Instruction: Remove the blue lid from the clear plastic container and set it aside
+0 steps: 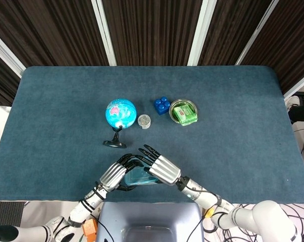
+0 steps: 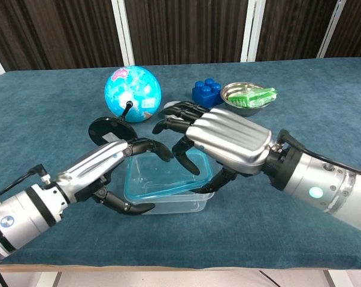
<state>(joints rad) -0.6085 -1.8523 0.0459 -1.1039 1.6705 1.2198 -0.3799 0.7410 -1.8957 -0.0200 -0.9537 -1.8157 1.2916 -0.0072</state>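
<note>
Fingers of the left hand curl over the near left rim of the clear plastic container, with the thumb tucked low against its side, so this hand looks to be bracing the box rather than lifting anything. To the right, the right hand arches over the blue lid, its fingers hooked down onto the lid's top and the thumb reaching under the right edge, gripping it.

My reading is that the task is under way but not done. In the chest view the lid sits tilted on the container, its right side looking raised, yet it rests over the box and has not been carried off or set aside on the table. Lifting it clear and placing it down remain.

Whether the left edge of the lid is unseated is hard to tell, since both hands cover part of it. In the head view the hands hide only part of the container, and much of the blue lid shows between them.
</note>
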